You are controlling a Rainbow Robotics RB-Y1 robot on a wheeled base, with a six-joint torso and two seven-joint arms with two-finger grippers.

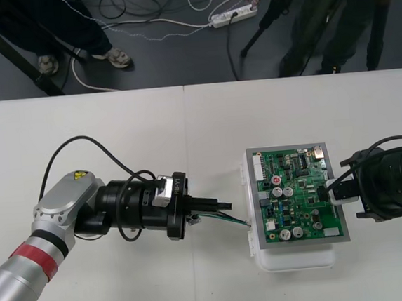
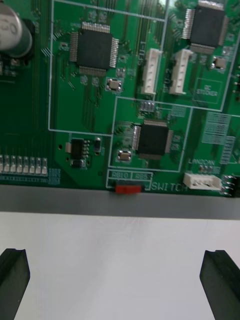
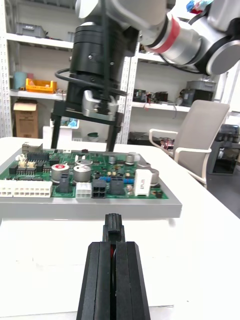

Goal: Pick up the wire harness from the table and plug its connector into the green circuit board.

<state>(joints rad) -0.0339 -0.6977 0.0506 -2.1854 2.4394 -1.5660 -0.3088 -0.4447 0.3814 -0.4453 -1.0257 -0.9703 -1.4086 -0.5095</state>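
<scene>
Bench (image 1: 101,138): a green circuit board (image 1: 301,208) is carried on a white base (image 1: 299,260).
Left claw (image 1: 223,206): clenched on the plug (image 3: 112,231), just beside the board's left edge.
Right claw (image 1: 331,190): released, held over the board's right edge.
Harness (image 1: 228,220): wires are trailed under the left claw, toward the base.

Harness plug (image 3: 112,231) pinched in left hand (image 1: 225,206), near green board (image 1: 301,205) edge.

Grn board (image 1: 300,198); wht base (image 1: 295,259); grn wires (image 1: 230,220); blk plug (image 3: 113,225).
</scene>
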